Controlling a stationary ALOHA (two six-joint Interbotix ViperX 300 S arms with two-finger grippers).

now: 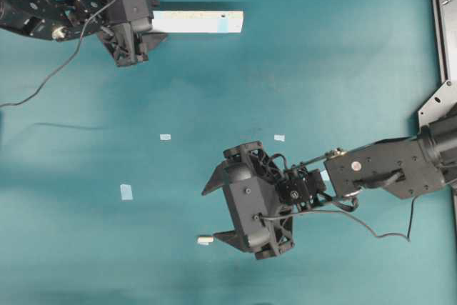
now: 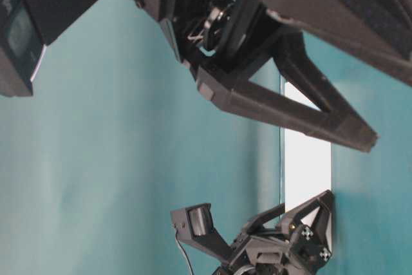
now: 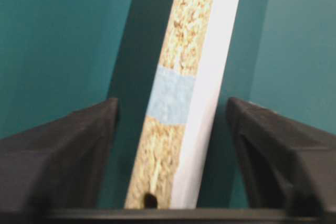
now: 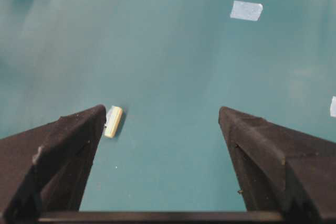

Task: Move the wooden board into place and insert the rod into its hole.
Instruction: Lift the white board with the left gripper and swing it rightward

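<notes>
The wooden board (image 1: 198,21) lies flat on the teal counter (image 1: 321,69) toward twelve o'clock in the overhead view, its long axis running from nine to three o'clock. A light-blue patch (image 1: 223,26) sits near its three o'clock end, and a small dark hole shows just above that patch.

The left gripper (image 1: 158,25) sits at the board's nine o'clock end, covering that end from above. In the left wrist view the two black fingers (image 3: 68,150) stand on either side of the board (image 3: 178,93), each with a strip of teal counter visible between it and the wood, so they straddle it spread wide without touching it. That view also shows the board's speckled face with the blue patch (image 3: 170,94) across it, a white edge along its right side, and a dark hole (image 3: 150,200) at six o'clock.

The rod (image 1: 205,239) lies on its side on the counter toward seven o'clock in the overhead view, well apart from the board. The right gripper (image 1: 216,212) hangs just beside it, fingers spread wide and holding nothing. In the right wrist view the rod (image 4: 113,121) rests just off the tip of the finger at nine o'clock, near its inner edge; whether they touch I cannot tell.

Pale-blue tape squares (image 1: 126,191) are scattered on the counter between the two arms.
</notes>
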